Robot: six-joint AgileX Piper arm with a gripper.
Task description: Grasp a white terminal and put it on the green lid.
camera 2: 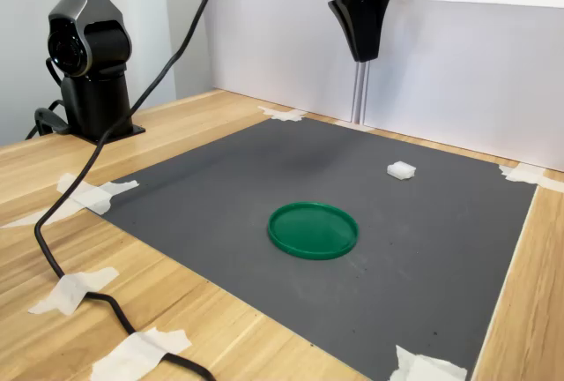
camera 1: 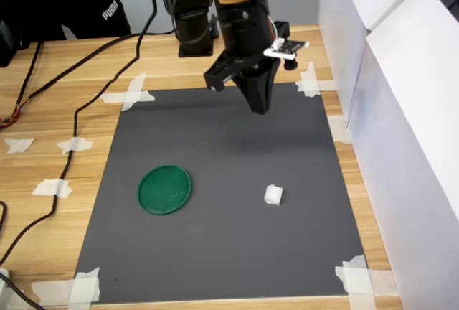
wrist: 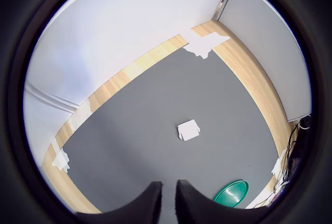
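In the first exterior view, taken from left to right, the green lid (camera 1: 165, 189) is seen lying flat on the dark mat (camera 1: 215, 252), the white terminal (camera 1: 273, 195) is seen resting on the mat well apart from it toward the first exterior view's right, and the gripper (camera 1: 259, 105) is held high above the mat's far half with its fingers drawn together and nothing carried between them. A miss is judged the likeliest fault from here: the terminal is small and light, so if the jaws are not opened wide before the descent, or are brought down off-centre, the piece could be nudged aside or tipped rather than caught (a slanted pinch might also squirt it out). A later release from too high could let it bounce off the lid's raised rim. The terminal's plain top and its offset ahead of the fingertips (wrist: 155, 198) are shown only by the wrist view, where the lid is cut off at the edge; the height of the gripper over the mat is shown best by the second exterior view.
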